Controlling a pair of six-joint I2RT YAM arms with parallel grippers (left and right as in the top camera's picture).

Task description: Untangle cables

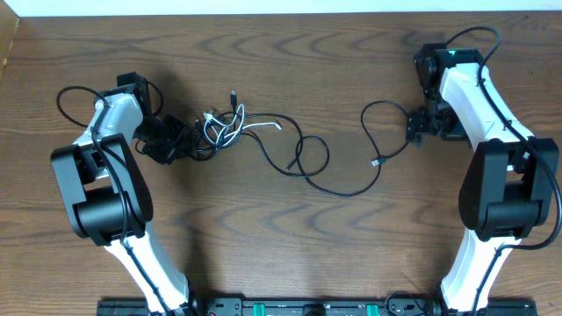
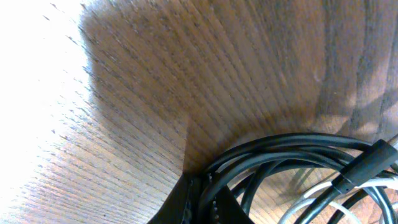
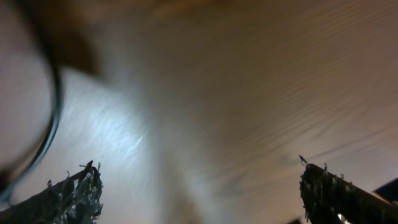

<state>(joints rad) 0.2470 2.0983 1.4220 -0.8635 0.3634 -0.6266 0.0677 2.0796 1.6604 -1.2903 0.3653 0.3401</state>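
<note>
Left gripper (image 1: pixel 183 142), clamped on the cables (image 2: pixel 292 142) at the tangle's (image 1: pixel 218 130) left, could cinch it by pulling; right gripper (image 1: pixel 413 125), fingers apart well right of it, steadies nothing.

Brown wood-grain table (image 1: pixel 281 254) with a black rail (image 1: pixel 290 309) along its near edge

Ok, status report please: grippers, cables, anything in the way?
Left gripper shut on the cables, tangled. Right gripper open, empty. Nothing in the way.
</note>
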